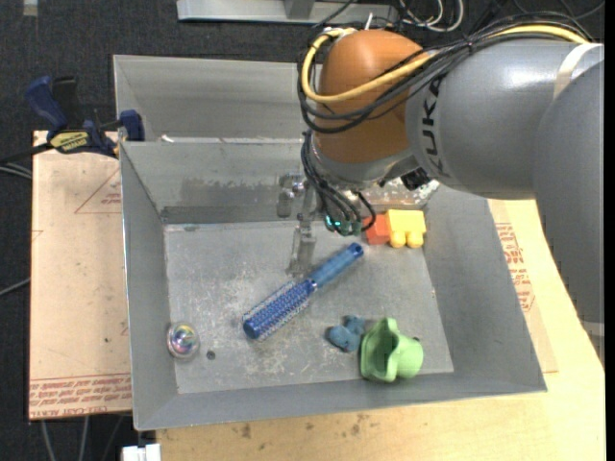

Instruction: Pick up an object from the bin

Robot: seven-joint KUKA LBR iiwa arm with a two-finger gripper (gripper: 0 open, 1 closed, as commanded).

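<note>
Fingers (304, 250) over blue brush (300, 294), yellow-orange block (396, 229) near, green toy (389, 353) apart

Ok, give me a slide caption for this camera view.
KUKA gripper hovering over a blue hairbrush, green toy nearby.

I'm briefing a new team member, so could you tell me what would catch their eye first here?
The big grey arm with its orange wrist cover reaches in from the right, its claw hanging over the bin's middle. Close by the claw a blue hairbrush lies slantwise on the floor, and a bright green cup-like toy sits near the front right corner.
</note>
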